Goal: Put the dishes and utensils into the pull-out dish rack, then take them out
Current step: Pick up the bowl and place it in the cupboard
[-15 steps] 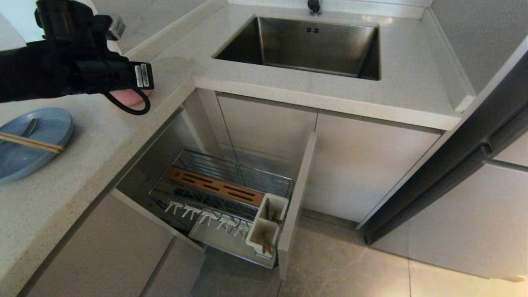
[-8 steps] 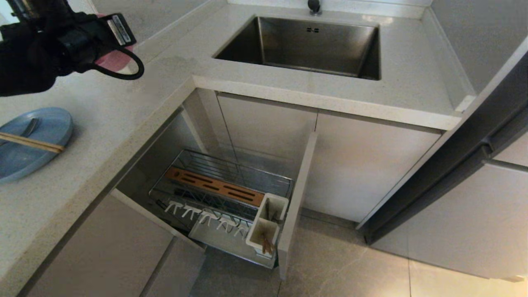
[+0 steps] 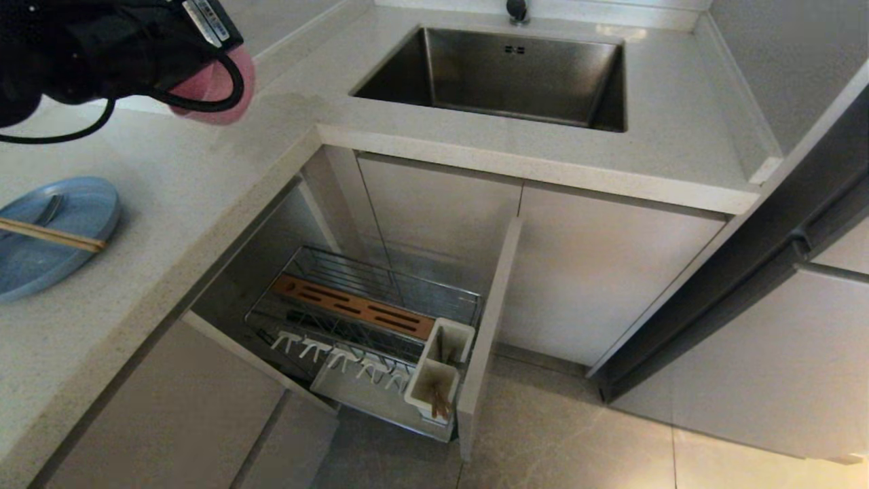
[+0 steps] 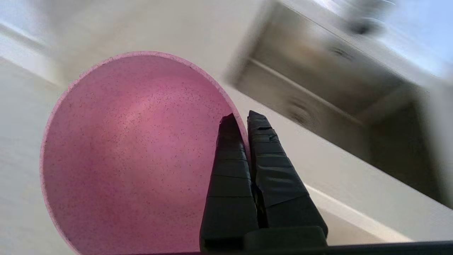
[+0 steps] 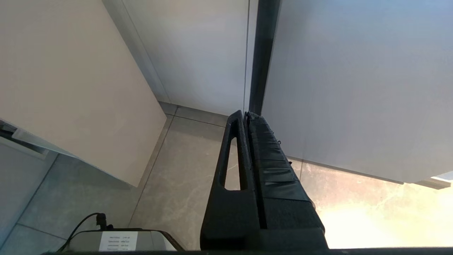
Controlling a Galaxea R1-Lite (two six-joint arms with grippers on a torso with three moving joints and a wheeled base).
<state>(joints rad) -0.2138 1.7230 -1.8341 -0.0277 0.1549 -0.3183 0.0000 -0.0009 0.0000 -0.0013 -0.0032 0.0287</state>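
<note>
Above the desk [image 3: 204, 197], at the far left of the head view, the pink bowl [image 3: 216, 88] is held in the air by the left tool [image 4: 244, 118]. From the left wrist view, the two dark fingers [image 4: 269, 170] are seen pressed together on the bowl's rim, one inside the wall and one outside, and the bowl's speckled inside is turned toward the camera. A black cable [image 3: 204, 105] is looped under the wrist in front of the bowl. The pale-blue plate [image 3: 54, 234] is seen lying on the desk at the left edge, well apart from the bowl, with the chopsticks [image 3: 51, 236] laid across it and the spoon [image 3: 46, 212] resting on it beside them. The steel sink [image 3: 502, 75] is set into the desk farther back. Below the desk's edge, the pull-out dish rack [image 3: 366, 333] is drawn out of the cabinet; its wooden slotted strip [image 3: 353, 307], white prongs [image 3: 339, 356] and white utensil cups [image 3: 438, 370] are exposed, and no dish is seen in it. The right tool [image 5: 246, 117] is seen only from its own wrist view, its fingers shut together on nothing, hanging over the floor [image 5: 177, 170] beside cabinet panels.
</note>
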